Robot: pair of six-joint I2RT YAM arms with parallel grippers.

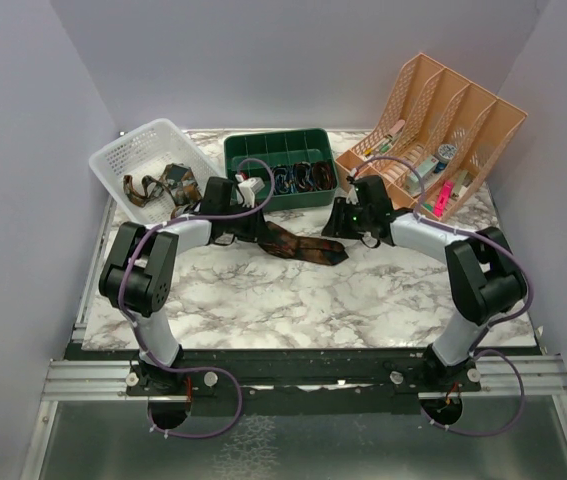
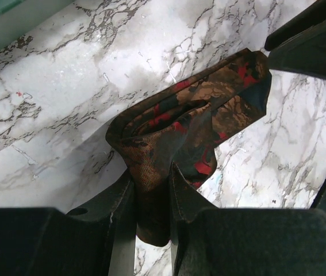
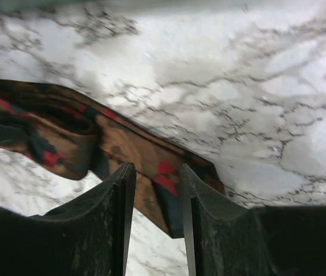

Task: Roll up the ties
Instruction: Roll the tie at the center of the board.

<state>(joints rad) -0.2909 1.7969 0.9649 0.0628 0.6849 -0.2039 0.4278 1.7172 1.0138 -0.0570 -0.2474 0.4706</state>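
A dark brown tie with red and dark blue pattern (image 1: 303, 243) lies on the marble table (image 1: 293, 300) between my two grippers. My left gripper (image 1: 253, 226) is shut on its folded, partly rolled end; in the left wrist view the tie (image 2: 191, 115) is pinched between the fingers of the left gripper (image 2: 151, 175). My right gripper (image 1: 344, 226) is at the tie's other end. In the right wrist view its jaws stand apart, and the flat end of the tie (image 3: 65, 123) lies on the table under the right gripper (image 3: 156, 172).
A white basket (image 1: 128, 150) at the back left holds loose ties (image 1: 158, 185). A green tray (image 1: 238, 150) behind the grippers holds rolled ties (image 1: 293, 178). A tan desk organiser (image 1: 463, 110) with small items stands at the back right. Purple cables run along both arms.
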